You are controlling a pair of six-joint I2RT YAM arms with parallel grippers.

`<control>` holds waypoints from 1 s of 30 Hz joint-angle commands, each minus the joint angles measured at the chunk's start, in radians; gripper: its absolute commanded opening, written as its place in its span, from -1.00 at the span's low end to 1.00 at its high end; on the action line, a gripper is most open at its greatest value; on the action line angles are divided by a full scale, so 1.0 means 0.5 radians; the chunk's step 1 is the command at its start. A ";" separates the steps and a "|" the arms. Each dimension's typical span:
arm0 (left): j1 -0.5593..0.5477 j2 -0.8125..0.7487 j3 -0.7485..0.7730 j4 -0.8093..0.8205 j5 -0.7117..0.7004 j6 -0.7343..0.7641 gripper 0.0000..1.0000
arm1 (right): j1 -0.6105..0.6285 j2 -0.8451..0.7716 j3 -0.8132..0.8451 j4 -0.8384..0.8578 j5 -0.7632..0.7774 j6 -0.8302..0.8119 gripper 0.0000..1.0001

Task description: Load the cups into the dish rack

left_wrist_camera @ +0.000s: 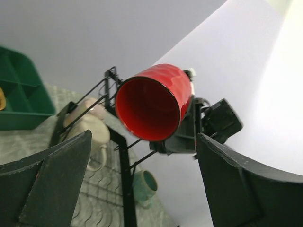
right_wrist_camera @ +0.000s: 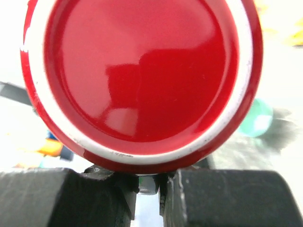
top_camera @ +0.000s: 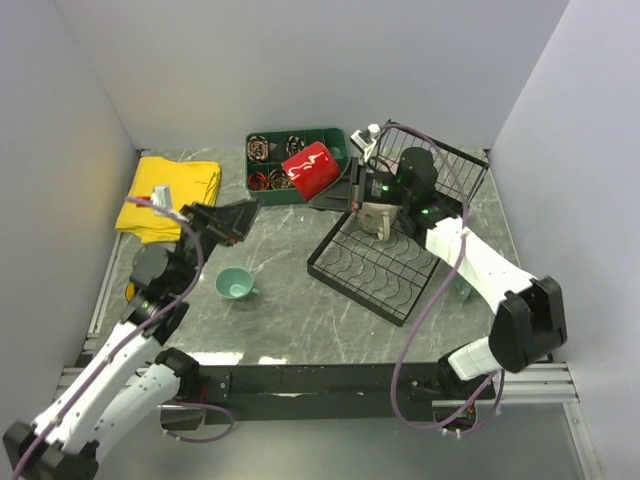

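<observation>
Right gripper (right_wrist_camera: 149, 183) clamps red mug (top_camera: 312, 168) aloft beside dish rack (top_camera: 372, 268) left edge; left gripper (top_camera: 240, 220) spread wide, well apart.

Overhead, two wrist close-ups: red mug (top_camera: 311, 170)

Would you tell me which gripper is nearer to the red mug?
Right. The right gripper holds the red mug aloft by the dish rack's left edge; the left gripper, open, sits apart to the mug's left.

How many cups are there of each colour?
Red: 1, the red cup
Teal: 2, the left teal cup and the right teal cup
Cream or beige: 2, the pale cups in the dish rack
Total: 5 in clear view
</observation>
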 commanded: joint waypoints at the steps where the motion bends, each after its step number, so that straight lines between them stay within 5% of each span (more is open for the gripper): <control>1: -0.003 -0.289 -0.069 -0.493 -0.086 0.189 0.93 | -0.010 -0.310 0.162 -0.758 0.166 -1.054 -1.00; 5: -0.003 -0.428 0.001 -0.963 -0.211 0.330 0.93 | -0.007 -0.484 0.165 -1.390 0.622 -1.790 -1.00; 11: -0.003 -0.634 -0.020 -1.347 -0.297 0.397 0.93 | -0.007 -0.687 -0.049 -1.655 1.123 -2.325 -1.00; 20: -0.003 -0.895 -0.094 -1.522 -0.365 0.309 0.93 | -0.007 -0.663 -0.482 -1.552 1.411 -2.443 -1.00; 30: -0.003 -0.953 -0.152 -1.559 -0.377 0.253 0.93 | 0.005 -0.412 -0.537 -1.404 1.626 -2.510 -1.00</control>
